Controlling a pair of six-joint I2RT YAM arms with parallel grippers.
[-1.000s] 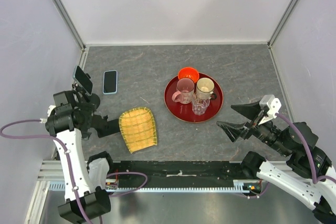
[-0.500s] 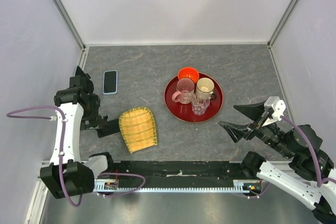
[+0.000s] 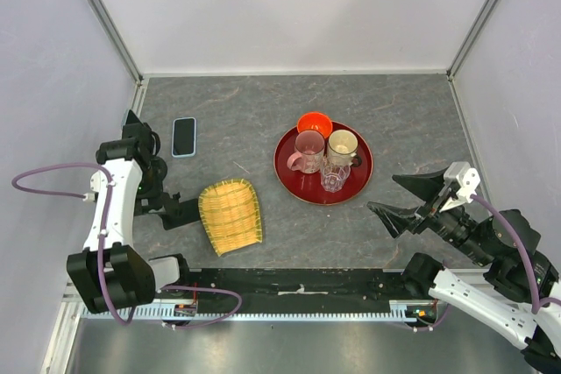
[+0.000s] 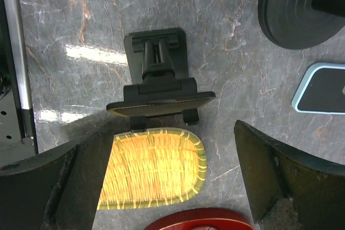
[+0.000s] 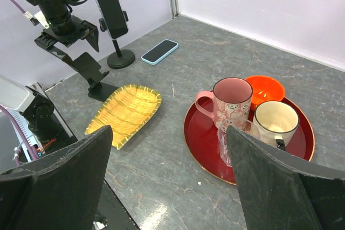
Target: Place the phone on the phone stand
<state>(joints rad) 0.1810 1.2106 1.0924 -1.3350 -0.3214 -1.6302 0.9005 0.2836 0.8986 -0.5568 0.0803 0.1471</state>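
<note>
Grey marbled surface [image 3: 412, 111], walled on three sides. My left fingers [image 4: 264, 160] stand wide apart with nothing between them, pointing down from above the folding stand, clear of it. My right fingers [image 5: 253, 160] are also spread wide and empty, held off the surface at the right near side and facing the red tray [image 3: 296, 186] from a little way off. The tray sits mid-surface. A yellow woven dish [image 3: 230, 215] lies left of it and nearer my bases. A black clamp stand [image 5: 121, 57] on a round base stands at the far left, with a dark device [image 5: 112, 6] gripped upright in its clamp. The black folding stand [image 4: 159, 87] sits just beside the left edge of the woven dish, its rest tilted; the wrist view does not show whether they touch. The phone [image 3: 183, 137], in a light blue case, lies flat with its screen up on the bare surface just right of the clamp stand's base, apart from the folding stand and from both sets of fingers. On the tray are a pink mug [image 3: 308, 151], a cream mug [image 3: 342, 144], a clear glass [image 3: 332, 176] and, at its far rim, a small orange bowl [image 3: 314, 123].
</note>
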